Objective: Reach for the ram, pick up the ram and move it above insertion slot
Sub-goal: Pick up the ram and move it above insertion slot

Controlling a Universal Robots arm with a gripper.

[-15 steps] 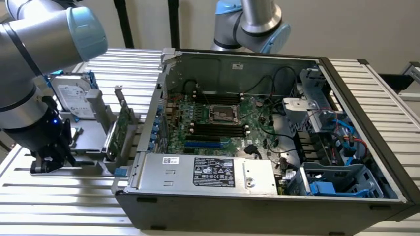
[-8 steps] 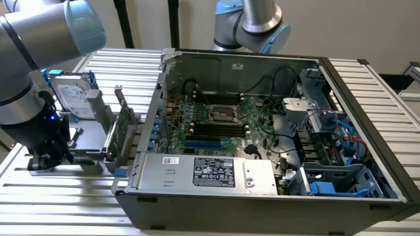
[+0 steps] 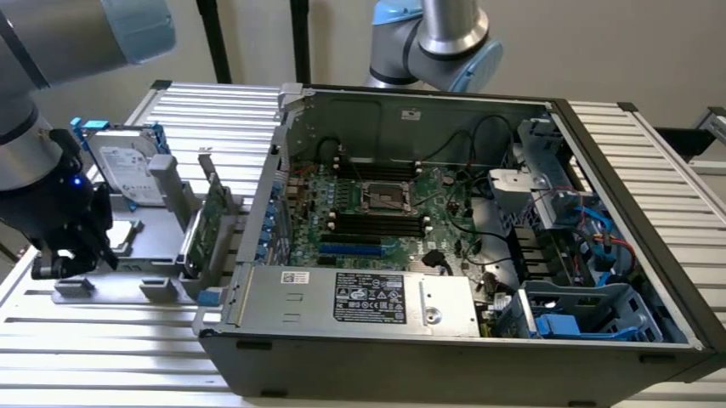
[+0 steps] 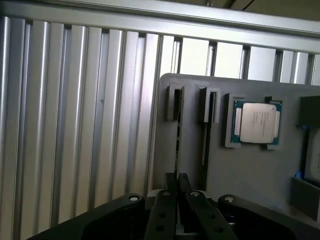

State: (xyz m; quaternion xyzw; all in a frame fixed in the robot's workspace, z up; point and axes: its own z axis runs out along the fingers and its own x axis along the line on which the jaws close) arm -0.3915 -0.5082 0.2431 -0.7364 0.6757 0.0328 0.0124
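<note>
The ram (image 4: 177, 145) shows edge-on as a thin dark strip standing in a groove of the grey holder tray (image 4: 250, 175). It runs straight in between my fingertips. My gripper (image 4: 177, 181) is shut on the ram's near end, low over the tray. In the exterior view the gripper (image 3: 63, 263) sits down at the tray (image 3: 125, 289), at the exterior view's left. The black insertion slots (image 3: 375, 225) lie on the motherboard inside the open computer case, well to the exterior view's right of the gripper.
A second groove (image 4: 206, 145) runs beside the ram's, and a processor chip (image 4: 257, 122) lies in a pocket of the tray. A silver hard drive (image 3: 125, 170) and a tall green expansion card (image 3: 210, 221) stand between gripper and case (image 3: 454, 357). A second arm (image 3: 437, 38) stands behind the case.
</note>
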